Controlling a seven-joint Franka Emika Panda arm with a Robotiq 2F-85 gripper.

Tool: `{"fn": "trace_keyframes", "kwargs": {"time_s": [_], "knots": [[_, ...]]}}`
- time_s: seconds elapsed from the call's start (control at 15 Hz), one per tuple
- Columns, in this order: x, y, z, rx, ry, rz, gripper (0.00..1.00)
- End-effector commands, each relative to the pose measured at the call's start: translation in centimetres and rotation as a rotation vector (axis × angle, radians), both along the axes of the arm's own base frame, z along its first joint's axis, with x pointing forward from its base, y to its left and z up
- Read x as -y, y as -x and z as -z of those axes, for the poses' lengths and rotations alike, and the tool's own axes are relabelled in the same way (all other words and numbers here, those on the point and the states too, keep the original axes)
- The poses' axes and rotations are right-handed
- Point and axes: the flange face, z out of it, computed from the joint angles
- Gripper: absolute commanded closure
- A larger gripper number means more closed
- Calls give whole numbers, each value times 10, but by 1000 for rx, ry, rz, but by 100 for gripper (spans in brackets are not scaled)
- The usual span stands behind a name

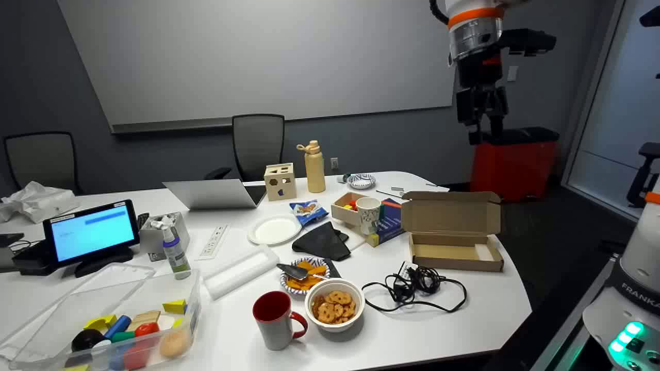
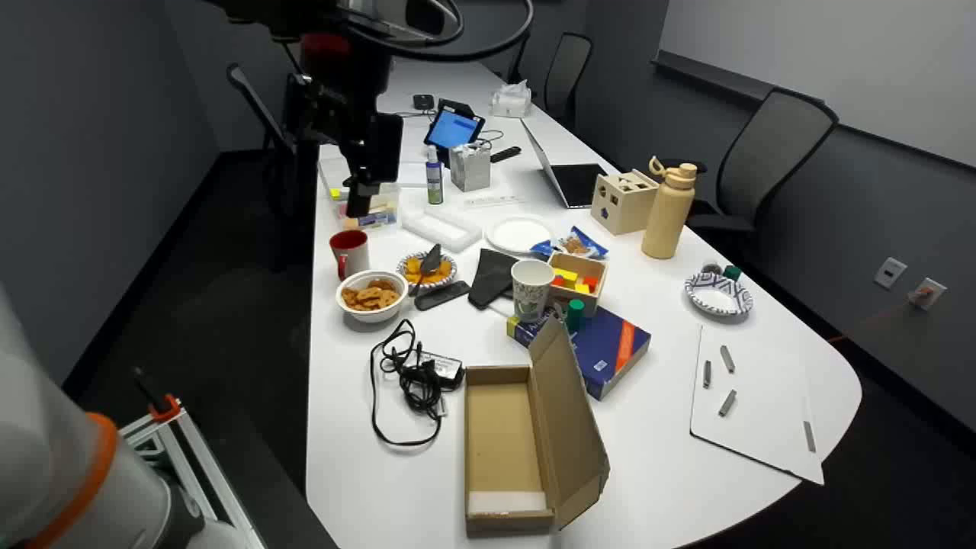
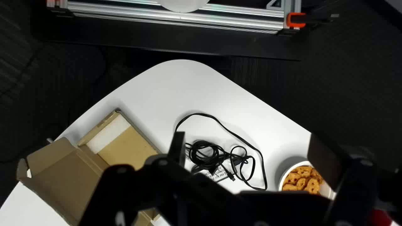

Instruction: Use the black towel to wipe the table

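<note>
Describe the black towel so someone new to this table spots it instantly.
On the white table, find the white plate. In an exterior view, the black towel lies right of it, just beyond the patterned bowl of orange snacks. It's broad folded cloth, unlike the slim black bar beside that bowl or the tangled black cable.

In an exterior view, towel (image 1: 320, 242) on worktop (image 1: 412, 330), middle; plate (image 1: 274, 230) just left, snack bag (image 1: 309, 212) behind, book (image 1: 389, 232) right. Dish (image 1: 285, 287) before towel, spoon (image 1: 293, 271) on dish; bowl (image 1: 337, 327) front-right of dish, crackers (image 1: 326, 312) in it, mug (image 1: 276, 324) left of bowl, cable (image 1: 427, 281) right. Box (image 1: 454, 264) behind and right of cable. Blocks (image 1: 119, 325) in bin (image 1: 194, 296), front left. Bottle (image 1: 315, 172) right of shape sorter (image 1: 280, 188), toward back; laptop (image 1: 219, 196) left of sorter.
</note>
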Motion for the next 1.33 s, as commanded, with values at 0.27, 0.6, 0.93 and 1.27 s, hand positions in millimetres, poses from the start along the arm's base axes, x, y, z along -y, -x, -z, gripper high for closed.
{"fn": "trace_keyframes", "kwargs": {"time_s": [0.27,0.6,0.93,1.27], "knots": [[0,0,0,0,0,0,0],[5,-72,18,66,-3,-63,0],[-10,-162,64,162,-12,-181,0],[-41,-248,128,248,9,-269,0]]}}
